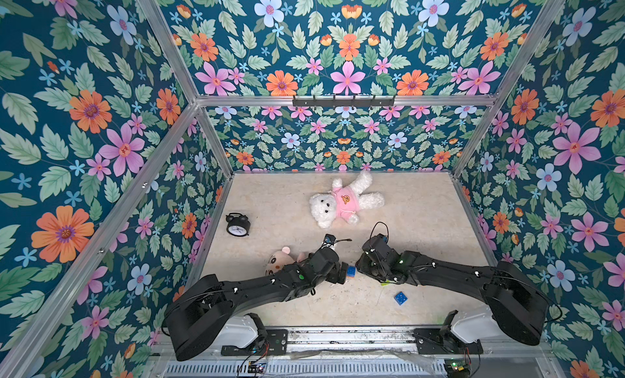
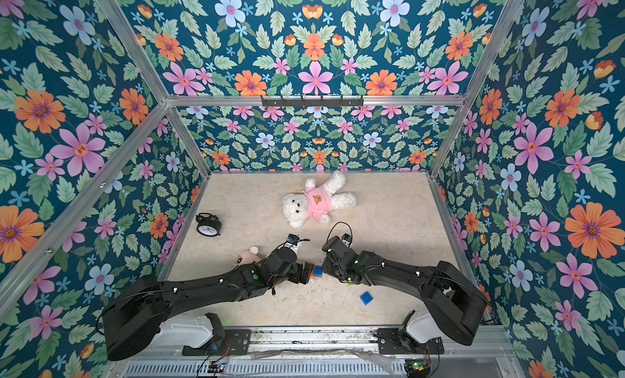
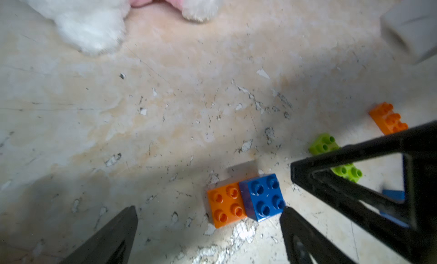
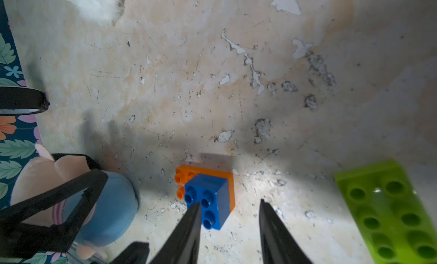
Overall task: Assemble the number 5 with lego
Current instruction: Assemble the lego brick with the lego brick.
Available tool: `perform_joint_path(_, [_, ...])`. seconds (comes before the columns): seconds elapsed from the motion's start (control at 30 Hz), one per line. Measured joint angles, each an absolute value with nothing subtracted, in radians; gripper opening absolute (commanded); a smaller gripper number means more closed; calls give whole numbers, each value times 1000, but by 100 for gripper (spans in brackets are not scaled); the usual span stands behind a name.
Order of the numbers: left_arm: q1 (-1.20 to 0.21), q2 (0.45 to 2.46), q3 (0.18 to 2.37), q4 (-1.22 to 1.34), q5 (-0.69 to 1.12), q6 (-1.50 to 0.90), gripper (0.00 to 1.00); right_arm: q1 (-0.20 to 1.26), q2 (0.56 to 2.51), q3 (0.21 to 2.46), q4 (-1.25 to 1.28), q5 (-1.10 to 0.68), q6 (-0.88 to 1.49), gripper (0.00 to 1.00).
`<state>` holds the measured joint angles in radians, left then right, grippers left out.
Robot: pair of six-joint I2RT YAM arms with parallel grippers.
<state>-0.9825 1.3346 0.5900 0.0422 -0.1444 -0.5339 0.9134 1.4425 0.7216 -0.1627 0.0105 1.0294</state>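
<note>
Right gripper (image 4: 229, 201), part-open and empty, and wide-spread left gripper (image 3: 209, 209) flank the blue-on-orange stack (image 4: 205, 183); grasping the green brick (image 4: 390, 210) likely comes next.

Both top views hang high over the front edge, tilted down toward the back wall (image 1: 338, 139), so the whole counter (image 1: 422, 207) fits, teddy (image 1: 341, 200) included, with near-identical framing. The wrist cams are way closer, low over the counter and aimed forward at the teddy end. Left and right wrist views overlap a lot: both catch the blue brick (image 3: 262, 196) stacked on the orange brick (image 3: 225, 203), the green brick (image 3: 324, 144) and a bit of teddy fur.
</note>
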Motion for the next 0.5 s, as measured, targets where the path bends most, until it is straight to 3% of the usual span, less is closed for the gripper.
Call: perform_joint_path(0.5, [-863, 1468, 645, 22, 221, -558, 92, 910, 1490, 723, -109, -46, 1016, 41])
